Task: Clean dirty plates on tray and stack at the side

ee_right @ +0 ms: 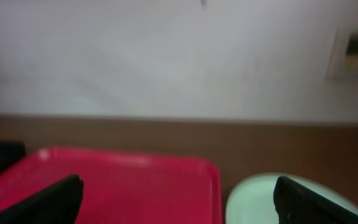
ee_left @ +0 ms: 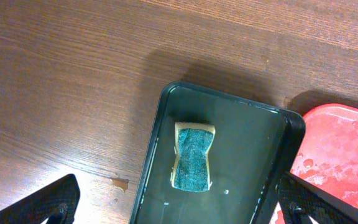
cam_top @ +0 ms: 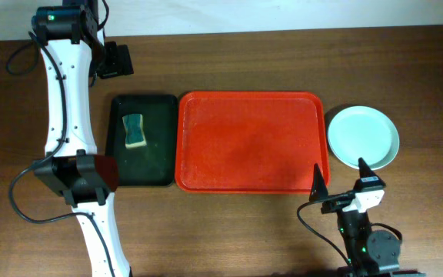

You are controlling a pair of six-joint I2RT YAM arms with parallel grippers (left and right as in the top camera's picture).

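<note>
The red tray [cam_top: 248, 142] lies mid-table with nothing on it, and its far right corner shows in the right wrist view. A pale mint green plate [cam_top: 363, 137] rests on the wood just right of the tray; its rim [ee_right: 253, 199] shows between my right fingers. Whether other plates lie under it I cannot tell. My right gripper [cam_top: 339, 163] hovers open at the front, between the tray and the plate, and holds nothing [ee_right: 179, 182]. My left gripper [cam_top: 116, 60] hangs open, high over the black tray, and it is empty [ee_left: 177, 183].
A smaller black tray [cam_top: 160, 154] sits against the red tray's left side, with a green and yellow sponge [cam_top: 134, 131] lying in it [ee_left: 193, 155]. The left arm [cam_top: 68, 100] stretches along the table's left side. A wall stands beyond the far edge.
</note>
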